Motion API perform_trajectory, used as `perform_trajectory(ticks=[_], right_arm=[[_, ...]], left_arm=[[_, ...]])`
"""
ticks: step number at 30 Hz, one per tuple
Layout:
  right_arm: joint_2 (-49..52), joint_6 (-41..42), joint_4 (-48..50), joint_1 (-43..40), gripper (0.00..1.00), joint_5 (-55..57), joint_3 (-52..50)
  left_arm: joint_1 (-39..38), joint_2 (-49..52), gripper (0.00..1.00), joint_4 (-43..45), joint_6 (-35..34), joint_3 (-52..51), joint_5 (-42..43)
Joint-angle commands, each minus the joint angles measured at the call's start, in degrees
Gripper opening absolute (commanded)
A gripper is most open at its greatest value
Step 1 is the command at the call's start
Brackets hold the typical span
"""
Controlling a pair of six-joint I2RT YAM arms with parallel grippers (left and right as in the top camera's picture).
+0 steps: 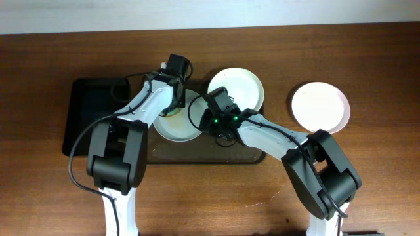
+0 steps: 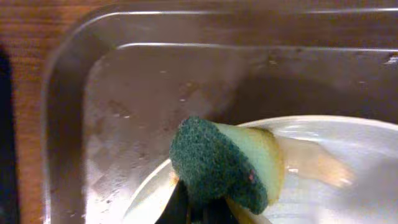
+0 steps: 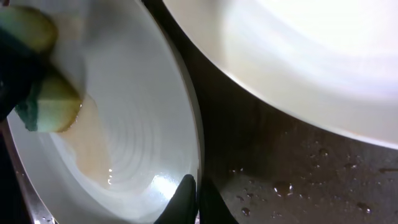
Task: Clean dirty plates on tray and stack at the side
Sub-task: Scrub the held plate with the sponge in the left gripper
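A white plate [image 1: 176, 128] with a brown smear lies in the dark translucent tray [image 1: 197, 156]. My left gripper [image 1: 174, 98] is shut on a green-and-yellow sponge [image 2: 221, 163] and presses it on this plate [image 2: 323, 168]. My right gripper [image 1: 220, 124] is shut on the plate's rim [image 3: 194, 198]; the smear [image 3: 87, 149] and the sponge [image 3: 46, 99] show in the right wrist view. A second white plate [image 1: 237, 87] lies at the tray's far edge, also seen in the right wrist view [image 3: 298, 56]. A third white plate [image 1: 320, 106] sits on the table at the right.
A smaller black tray [image 1: 88, 115] lies at the left, next to the brown tray. The tray floor [image 3: 298, 180] carries water drops. The wooden table [image 1: 380, 65] extends on both sides.
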Motion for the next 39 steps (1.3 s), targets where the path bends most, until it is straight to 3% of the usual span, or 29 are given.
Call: perform_trajectory(ticks=[1,4,7,10,12,16,20,23,26,31,34,35,36,39], right_arm=[[0.74,-0.63,-0.96,-0.28,0.04,0.24,0.13],[0.74,-0.63,-0.96,-0.28,0.04,0.04,0.13],[0.74,-0.66,-0.98,-0.28,0.04,-0.37,0.13],[0.74,-0.66,-0.98,-0.28,0.04,-0.37,0.13],[0.74,-1.07,-0.98,-0.28,0.04,-0.39,0.13],[0.74,-1.07,-0.98,-0.28,0.04,-0.39,0.13],[0.74,-1.07,-0.96,-0.28,0.04,-0.59,0.13],[0.74,-1.07,-0.98,-0.28,0.04,-0.85,0.13],[0.74,-1.07,-1.62,-0.28,0.04,-1.03,0.13],[0.74,-1.09,-2.1,-0.28,0.04,-0.98,0.13],[0.9,-1.07,-2.29,-0.28,0.04,-0.31,0.13],[1.4,-1.05,-2.12,-0.28,0.07,-0.28,0.13],[1.97,-0.98,-1.55,-0.28,0.17,-0.31,0.13],[3.82,0.17,0.39,-0.28,0.27,-0.35,0.15]], left_arm=[[1.18,2.25,0.01,-4.74,-2.21,-0.92,-7.78],[1.18,2.25,0.01,-12.98,6.71,-0.92,4.33],[1.27,2.25,0.01,-16.48,18.56,-0.92,27.15],[1.62,2.25,0.01,-10.99,18.71,-0.92,39.08],[2.01,2.25,0.01,-6.95,15.96,-0.92,36.74],[3.06,2.25,0.01,-3.02,7.43,-0.92,21.68],[3.23,2.25,0.01,-8.0,-2.6,-0.9,-4.61],[3.23,2.23,0.01,-9.46,-2.73,-0.46,-11.67],[3.19,2.19,0.01,-13.4,-2.95,6.4,-10.45],[3.63,2.12,0.01,-27.8,-1.07,27.1,1.64],[4.07,2.12,0.01,-33.42,-0.48,32.85,3.1],[4.46,2.12,0.01,-33.77,-0.46,32.89,3.1],[4.9,2.14,0.01,-33.92,-0.48,32.87,3.1],[6.86,2.19,0.01,-33.92,-0.48,32.87,3.15]])
